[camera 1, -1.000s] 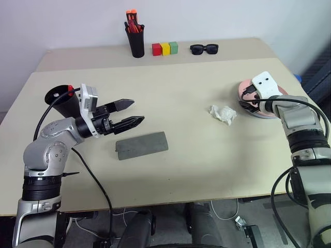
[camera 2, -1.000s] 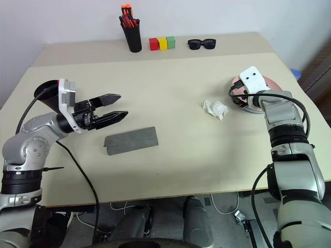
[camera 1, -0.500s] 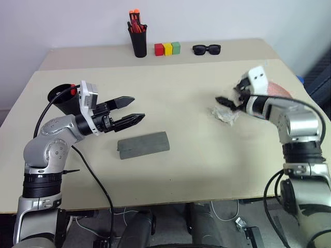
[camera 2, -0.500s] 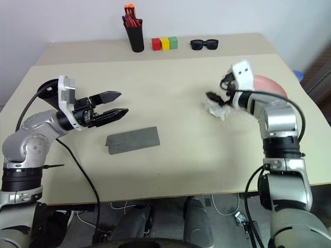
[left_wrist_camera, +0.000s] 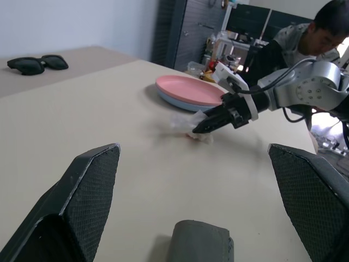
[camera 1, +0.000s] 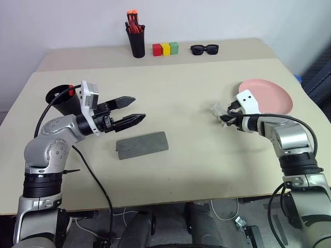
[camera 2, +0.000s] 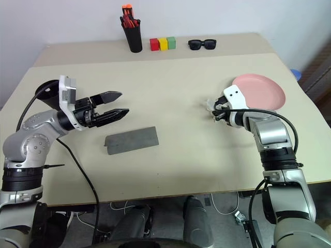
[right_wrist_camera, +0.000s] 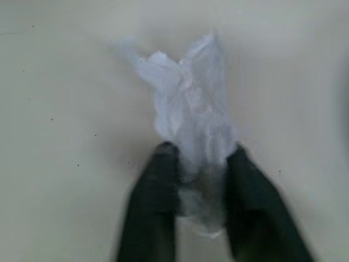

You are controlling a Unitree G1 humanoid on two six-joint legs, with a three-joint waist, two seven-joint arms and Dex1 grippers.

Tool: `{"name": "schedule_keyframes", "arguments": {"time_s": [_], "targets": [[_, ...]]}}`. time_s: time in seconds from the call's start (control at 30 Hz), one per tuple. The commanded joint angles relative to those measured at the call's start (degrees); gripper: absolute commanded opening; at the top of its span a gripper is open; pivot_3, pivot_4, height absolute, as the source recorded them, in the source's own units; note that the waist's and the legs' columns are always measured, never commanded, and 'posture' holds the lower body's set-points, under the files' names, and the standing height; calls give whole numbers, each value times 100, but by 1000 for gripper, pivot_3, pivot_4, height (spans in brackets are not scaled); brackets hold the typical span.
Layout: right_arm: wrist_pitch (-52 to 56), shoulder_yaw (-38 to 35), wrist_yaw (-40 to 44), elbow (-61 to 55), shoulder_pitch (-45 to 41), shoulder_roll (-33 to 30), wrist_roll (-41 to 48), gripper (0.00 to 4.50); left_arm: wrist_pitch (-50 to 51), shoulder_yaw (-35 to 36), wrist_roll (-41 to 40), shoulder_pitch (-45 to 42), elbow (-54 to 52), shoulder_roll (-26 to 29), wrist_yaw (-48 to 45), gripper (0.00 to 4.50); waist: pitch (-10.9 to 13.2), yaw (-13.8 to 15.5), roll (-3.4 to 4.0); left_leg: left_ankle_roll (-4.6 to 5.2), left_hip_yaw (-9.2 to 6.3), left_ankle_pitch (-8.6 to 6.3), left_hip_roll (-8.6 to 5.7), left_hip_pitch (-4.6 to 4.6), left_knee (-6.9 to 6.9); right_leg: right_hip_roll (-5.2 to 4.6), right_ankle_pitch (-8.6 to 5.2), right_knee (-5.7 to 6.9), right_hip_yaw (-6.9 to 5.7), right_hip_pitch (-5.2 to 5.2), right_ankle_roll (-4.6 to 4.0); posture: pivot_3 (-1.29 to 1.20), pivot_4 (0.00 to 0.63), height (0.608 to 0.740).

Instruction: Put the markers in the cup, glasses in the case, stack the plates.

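Right gripper (camera 2: 215,115) left stacked plates (camera 2: 261,89) at table's 2 o'clock, dropped onto crumpled tissue (right_wrist_camera: 188,103), fingers clamped on it; left gripper (camera 1: 135,110) spread wide above closed case (camera 1: 141,145); plates done, tissue being cleared

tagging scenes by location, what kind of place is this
Probably a robotics lab or office workroom: a plain beige table set with tidy test props like the colored blocks, dark cabinets and cluttered equipment behind it, and a seated person beside the rig.
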Motion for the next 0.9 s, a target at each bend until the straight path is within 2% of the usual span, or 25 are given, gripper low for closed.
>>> {"name": "schedule_keyframes", "arguments": {"time_s": [0.03, 0.2, 0.37, 0.5, 0.67, 0.73, 0.83, 0.9], "targets": [[-91, -182, 18, -50, -214, -75, 33, 43, -24, 89, -94, 5, -203, 63, 24, 4500, 0, 0, 0, 0, 0, 0, 0, 0, 0, 0, 0, 0, 0, 0, 0, 0, 150, 740], [-648, -862, -534, 578, -877, -102, 123, 43, -44, 101, -103, -6, -214, 30, 62, 4500, 0, -3, 1, 0, 1, 0, 0, 0, 0, 0, 0, 0, 0, -1, -1, 0, 150, 740], [-1617, -997, -1295, 1829, -1391, -316, -359, 43, -55, 80, -105, -40, -195, -2, 90, 4500, 0, 10, 0, 0, 1, 0, -1, 0, -3, 0, 1, -4, 0, 0, -1, 0, 150, 740], [-1963, -834, -1420, 2498, -1515, -357, -618, 1843, -30, 68, -118, -47, -222, -21, 137, 4500, 0, 2, 0, 0, 3, 0, -1, -2, -1, 0, 1, -7, 1, 2, -1, 0, 150, 740], [-2131, -987, -1639, 2758, -1754, -229, -547, 4470, 7, 139, -136, 45, -298, 27, 175, 4500, 1, -60, 2, -1, 7, 1, 0, 1, -5, 0, 1, -4, 5, -2, -1, 0, 150, 740], [-2316, -1120, -1616, 2586, -1794, -151, -388, 4470, 5, 166, -128, 84, -312, 49, 192, 4500, 1, -81, 2, 0, 8, 0, 0, 1, -5, 1, 1, -4, 6, -2, -1, 0, 150, 740], [-2195, -1390, -906, 1772, -1703, 68, 308, 4470, -48, 243, -132, 156, -347, 87, 210, 4500, 1, -147, 2, 0, 7, 0, 1, 1, -6, 2, 1, -4, 6, -2, -1, 0, 150, 740], [-1874, -1182, -238, 860, -1340, 208, 706, 4470, -48, 360, -190, 287, -419, 154, 208, 4500, 1, -158, 2, 0, 6, 0, 2, 0, -6, 2, 1, -5, 6, -2, -1, 0, 150, 740]]}}
